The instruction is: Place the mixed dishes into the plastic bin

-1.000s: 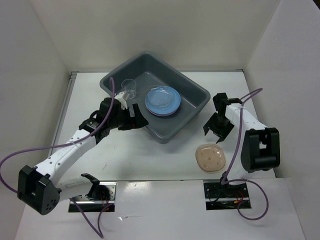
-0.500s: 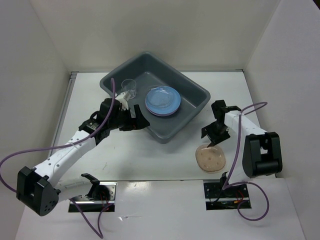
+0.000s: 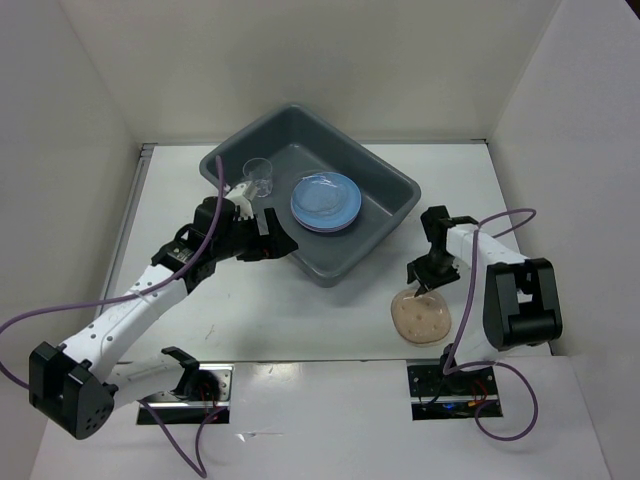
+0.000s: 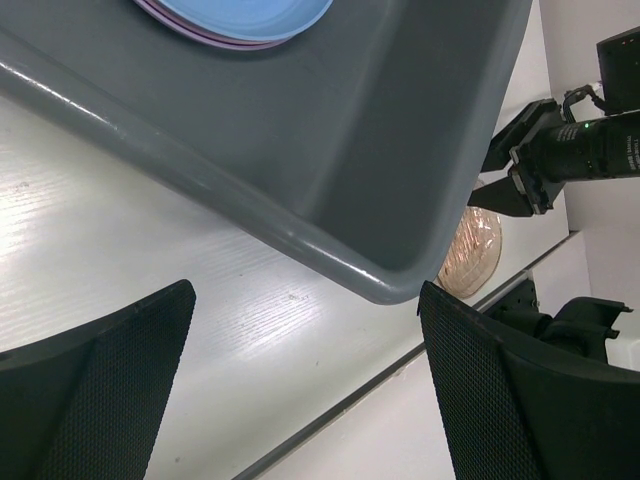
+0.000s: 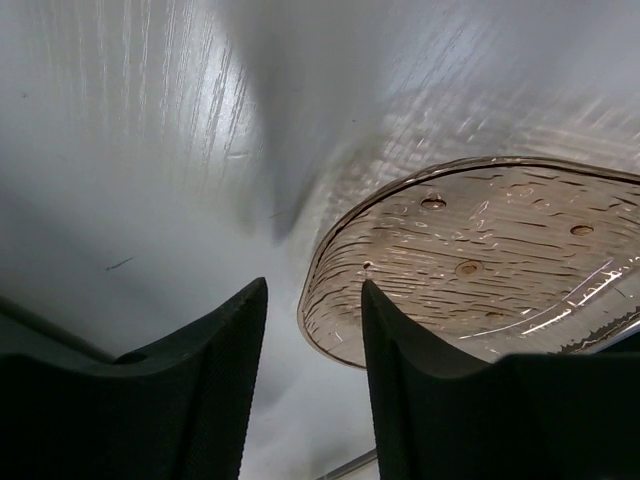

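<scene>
From above, the grey bin (image 3: 370,225) sits at the far middle of the white table (image 3: 300,310). Inside it a clear dish lies on a blue plate (image 3: 325,200) in a small stack, and a clear cup (image 3: 258,172) stands in the left corner. The left gripper (image 3: 270,243) hangs at the bin's near left rim. The tan dish (image 3: 420,320) lies on the table at the near right, outside the bin, with the right gripper (image 3: 426,282) at its far edge.

In the left wrist view, the left gripper (image 4: 307,300) has its jaws spread wide and holds nothing. Past it are the bin (image 4: 350,120), the blue plate (image 4: 240,10), the tan dish (image 4: 482,250) and the right gripper (image 4: 480,186).

In the right wrist view, the right gripper (image 5: 315,290) has its jaws apart, straddling the rim of the tan dish (image 5: 470,270), which rests on the table (image 5: 150,150).
</scene>
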`<state>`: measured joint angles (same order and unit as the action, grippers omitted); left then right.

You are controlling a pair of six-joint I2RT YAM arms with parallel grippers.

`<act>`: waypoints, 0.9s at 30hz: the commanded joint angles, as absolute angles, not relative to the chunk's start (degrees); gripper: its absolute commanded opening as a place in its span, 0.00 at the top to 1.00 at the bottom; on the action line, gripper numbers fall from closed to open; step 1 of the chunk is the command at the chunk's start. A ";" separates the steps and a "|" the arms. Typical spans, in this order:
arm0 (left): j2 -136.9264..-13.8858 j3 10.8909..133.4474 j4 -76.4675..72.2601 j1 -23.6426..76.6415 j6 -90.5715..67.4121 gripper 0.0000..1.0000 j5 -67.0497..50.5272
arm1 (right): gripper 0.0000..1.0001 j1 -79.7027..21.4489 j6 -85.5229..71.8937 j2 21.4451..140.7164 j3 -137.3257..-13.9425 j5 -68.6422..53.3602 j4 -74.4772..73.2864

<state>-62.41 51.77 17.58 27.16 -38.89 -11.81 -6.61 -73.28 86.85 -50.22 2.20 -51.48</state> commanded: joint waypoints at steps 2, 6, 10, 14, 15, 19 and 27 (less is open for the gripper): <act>-61.17 51.51 16.79 27.33 -37.00 0.00 -12.04 | 0.54 -6.94 -74.18 87.54 -50.01 5.88 -52.56; -60.64 51.50 16.79 27.33 -37.00 0.00 -12.04 | 0.68 -6.94 -74.18 88.06 -50.01 5.89 -52.56; -60.64 51.50 16.79 27.33 -37.00 0.00 -12.04 | 0.74 -6.94 -73.56 88.68 -48.60 6.50 -51.42; -60.64 50.98 16.79 27.33 -37.00 0.00 -12.04 | 0.74 -6.94 -73.04 89.82 -48.08 6.50 -49.93; -60.64 50.98 16.79 27.33 -37.00 0.00 -12.04 | 0.73 -6.94 -73.04 89.82 -48.08 6.50 -49.92; -60.64 50.98 16.79 27.33 -37.52 0.00 -12.04 | 0.89 -6.94 -72.51 90.97 -48.60 6.50 -49.92; -60.12 50.98 16.26 27.33 -37.53 0.00 -10.90 | 1.00 -6.94 -71.98 85.72 -52.19 8.34 -53.86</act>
<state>-61.65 51.22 17.67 27.16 -38.79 -11.60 -6.61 -71.83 89.17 -49.65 4.25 -53.56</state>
